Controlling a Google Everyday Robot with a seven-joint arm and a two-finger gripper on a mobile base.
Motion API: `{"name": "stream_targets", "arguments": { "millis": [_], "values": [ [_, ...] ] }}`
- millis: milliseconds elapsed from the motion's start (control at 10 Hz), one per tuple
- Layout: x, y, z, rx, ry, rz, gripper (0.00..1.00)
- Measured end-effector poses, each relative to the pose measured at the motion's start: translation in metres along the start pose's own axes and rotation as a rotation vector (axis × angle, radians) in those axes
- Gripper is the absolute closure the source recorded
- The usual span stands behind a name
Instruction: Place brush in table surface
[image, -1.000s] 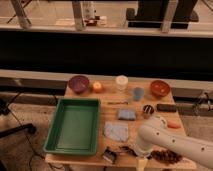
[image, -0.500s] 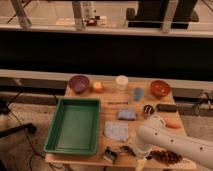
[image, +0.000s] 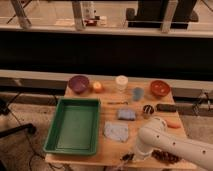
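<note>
**Brush at the table's front edge, under the arm**

The gripper (image: 129, 158) hangs at the near edge of the table surface (image: 114, 146), just right of the green tray (image: 74, 125). The brush (image: 124, 159) lies right at it, below the blue cloth (image: 116, 131). Whether the gripper holds it: cannot tell.

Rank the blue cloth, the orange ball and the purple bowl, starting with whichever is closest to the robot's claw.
The gripper is at the table's front edge.
1. Blue cloth: just behind it, front centre.
2. Orange ball: far side, left of centre.
3. Purple bowl: far left corner, beside the ball.
</note>
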Motion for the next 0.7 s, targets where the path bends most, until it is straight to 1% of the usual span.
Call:
{"name": "stream_targets", "arguments": {
  "millis": [100,400,700],
  "values": [
    [0.000,0.000,-0.001,0.002,0.000,0.002,0.99],
    [-0.004,0.001,-0.002,0.001,0.004,0.019,1.00],
    [-0.013,0.002,-0.007,-0.018,0.009,0.046,1.00]
  ]
}}
